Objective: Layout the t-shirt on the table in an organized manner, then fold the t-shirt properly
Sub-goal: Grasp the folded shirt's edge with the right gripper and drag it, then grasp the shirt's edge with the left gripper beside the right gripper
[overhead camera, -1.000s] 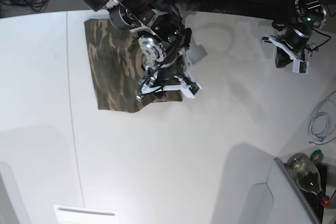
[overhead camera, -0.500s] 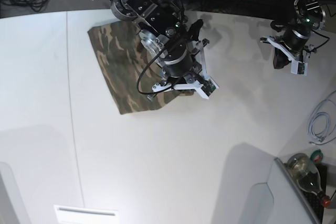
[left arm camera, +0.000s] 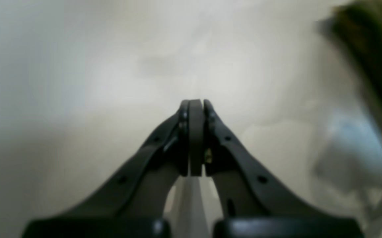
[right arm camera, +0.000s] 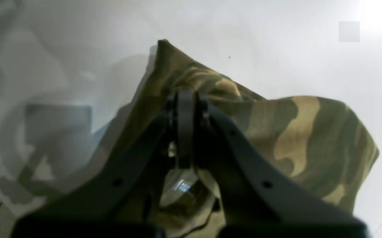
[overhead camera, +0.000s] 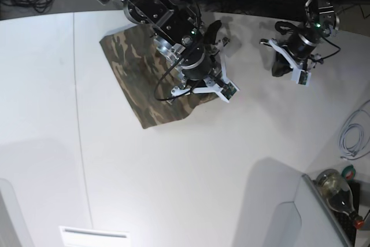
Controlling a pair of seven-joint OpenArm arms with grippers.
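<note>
Closed fingers (right arm camera: 186, 132) pinching camouflage t-shirt (right arm camera: 296, 138)

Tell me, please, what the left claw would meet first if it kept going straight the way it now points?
Most likely the bare table. The left claw is shut and empty, and its wrist view shows only blurred white tabletop ahead of the tips. The shirt lies well off to one side, though depth is hard to judge.

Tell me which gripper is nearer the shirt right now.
Right. The right gripper is shut on the shirt, pinching its edge. The left gripper hangs over bare table, well off to the shirt's side, shut on nothing.
</note>
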